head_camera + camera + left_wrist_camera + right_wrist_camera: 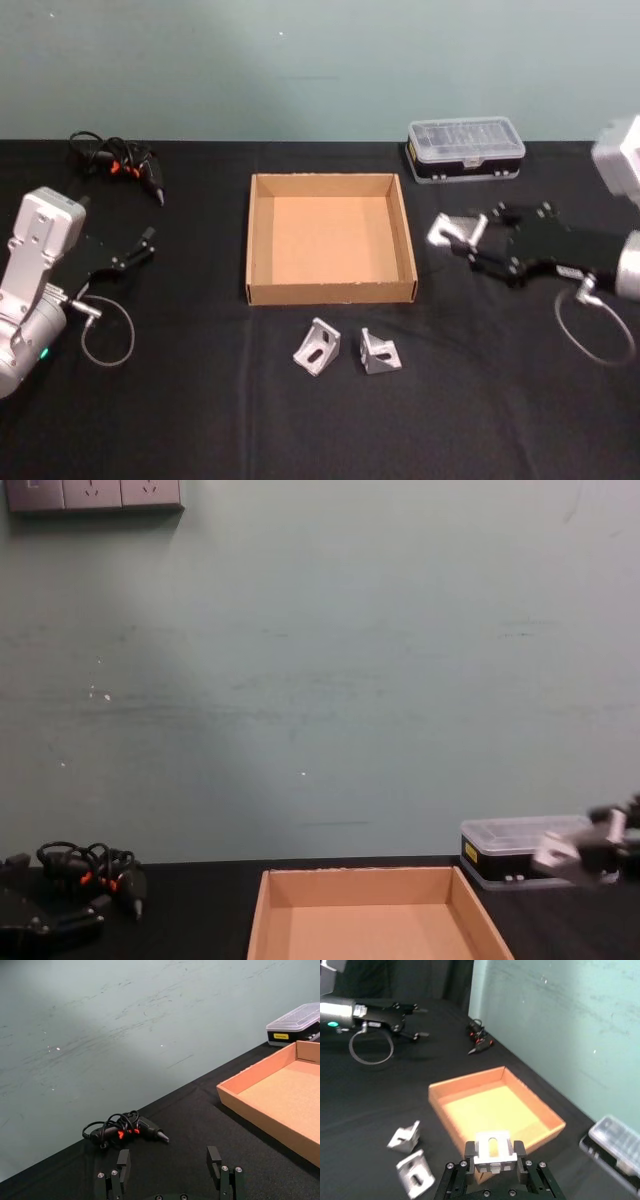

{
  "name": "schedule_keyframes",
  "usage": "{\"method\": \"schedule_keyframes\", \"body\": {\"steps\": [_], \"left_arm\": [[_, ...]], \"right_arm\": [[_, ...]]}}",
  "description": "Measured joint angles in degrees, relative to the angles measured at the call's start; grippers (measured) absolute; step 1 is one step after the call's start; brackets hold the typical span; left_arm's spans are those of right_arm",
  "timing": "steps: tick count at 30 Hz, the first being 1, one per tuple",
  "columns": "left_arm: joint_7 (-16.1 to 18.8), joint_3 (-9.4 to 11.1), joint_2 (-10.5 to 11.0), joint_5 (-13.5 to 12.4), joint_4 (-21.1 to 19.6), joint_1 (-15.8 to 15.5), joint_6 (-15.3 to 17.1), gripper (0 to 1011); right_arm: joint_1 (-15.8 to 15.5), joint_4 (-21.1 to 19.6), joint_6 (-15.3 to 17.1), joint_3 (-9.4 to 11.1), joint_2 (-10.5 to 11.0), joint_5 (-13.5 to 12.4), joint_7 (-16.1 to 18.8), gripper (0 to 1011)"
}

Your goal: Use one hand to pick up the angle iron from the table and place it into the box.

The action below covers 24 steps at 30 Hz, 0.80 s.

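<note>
I am watching the right gripper (462, 238) holding an angle iron (450, 231) at the middle right of the head view, its fingers clamped on the silver bracket. It is hanging just to the right of the box (330, 292), apart from the box's right wall and not over its floor. In the right wrist view the same angle iron (493, 1151) is sitting pinched between the two black fingers (520, 1156) at the bottom centre, with the box (470, 1082) lying beyond it. In the chest view the bracket (553, 853) is showing at the right edge, in front of the black case with the clear lid (510, 848). Two more brackets are lying on the table (200, 420) just below the box's near wall: one loose angle iron (317, 346) and a second loose angle iron (380, 352) beside it, close but apart. The left gripper (143, 245) is resting at the left of the head view, well away from the box, its fingers (123, 1162) spread apart and gripping nothing. A black and orange glue gun (120, 160) is lying at the upper left of the table.
</note>
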<state>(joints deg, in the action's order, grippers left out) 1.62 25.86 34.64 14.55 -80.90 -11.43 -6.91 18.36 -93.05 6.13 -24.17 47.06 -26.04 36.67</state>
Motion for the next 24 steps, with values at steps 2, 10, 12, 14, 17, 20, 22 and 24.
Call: {"method": "schedule_keyframes", "body": {"steps": [2, 10, 12, 14, 17, 20, 22, 24], "left_arm": [[0.0, 0.0, 0.0, 0.0, 0.0, 0.0, 0.0, 1000], [0.0, 0.0, 0.0, 0.0, 0.0, 0.0, 0.0, 1000], [0.0, 0.0, 0.0, 0.0, 0.0, 0.0, 0.0, 1000], [0.0, 0.0, 0.0, 0.0, 0.0, 0.0, 0.0, 1000], [0.0, 0.0, 0.0, 0.0, 0.0, 0.0, 0.0, 1000], [0.0, 0.0, 0.0, 0.0, 0.0, 0.0, 0.0, 1000], [0.0, 0.0, 0.0, 0.0, 0.0, 0.0, 0.0, 1000], [0.0, 0.0, 0.0, 0.0, 0.0, 0.0, 0.0, 1000]], "right_arm": [[1.9, 1.5, -0.1, -0.8, -1.5, 1.1, 0.1, 458], [11.2, 11.2, -1.4, -5.7, -10.2, 5.8, 2.0, 458], [13.8, 15.1, -1.8, -7.1, -12.9, 6.8, 2.4, 458], [15.9, 18.6, -2.1, -8.2, -15.2, 7.6, 3.0, 458], [18.3, 23.2, -2.2, -9.5, -17.9, 8.3, 3.5, 458], [20.0, 27.3, -1.5, -10.4, -20.1, 8.8, 3.9, 458], [20.7, 29.6, -0.6, -10.8, -21.4, 8.8, 4.0, 458], [21.1, 30.8, -0.2, -11.1, -22.0, 8.8, 4.2, 458]]}}
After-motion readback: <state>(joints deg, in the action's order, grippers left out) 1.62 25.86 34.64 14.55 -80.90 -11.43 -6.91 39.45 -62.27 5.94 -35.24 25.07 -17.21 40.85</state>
